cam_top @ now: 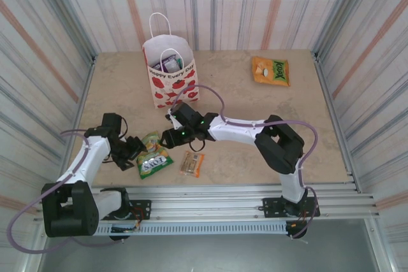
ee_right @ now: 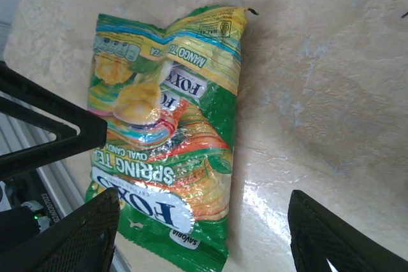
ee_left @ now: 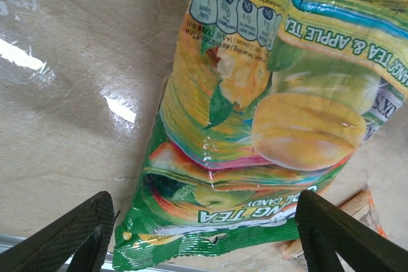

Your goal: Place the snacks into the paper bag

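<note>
Well in front of the paper bag [cam_top: 171,84], toward the arms' bases, a green Fox's Spring Tea candy packet [cam_top: 153,156] lies flat on the pale stone-look table [cam_top: 242,93], with both grippers drawn up to it. The left gripper [cam_top: 132,151] sits on the side of the packet away from the bag's right. In the left wrist view its fingers [ee_left: 70,237] are spread wide. The packet [ee_left: 255,119] runs away from them, its crimped end lying in the gap between the two tips. One tip is just beside the packet's corner, and I cannot tell whether it touches. The left gripper [ee_left: 210,243] clamps nothing. The right gripper [cam_top: 172,136] hangs between the bag and the packet, over the packet's far end. In the right wrist view the right gripper [ee_right: 204,240] is also spread wide and empty. The packet [ee_right: 166,132] lies off-centre there, with one finger [ee_right: 80,234] overlapping its lower corner and the other well apart over bare table. A small brown-orange bar [cam_top: 191,164] lies just beside the packet, on the side nearer the right arm. An orange packet with a green label [cam_top: 270,70] rests well to the bag's right. The bag stands upright, and packets [cam_top: 169,64] show in its open mouth.
</note>
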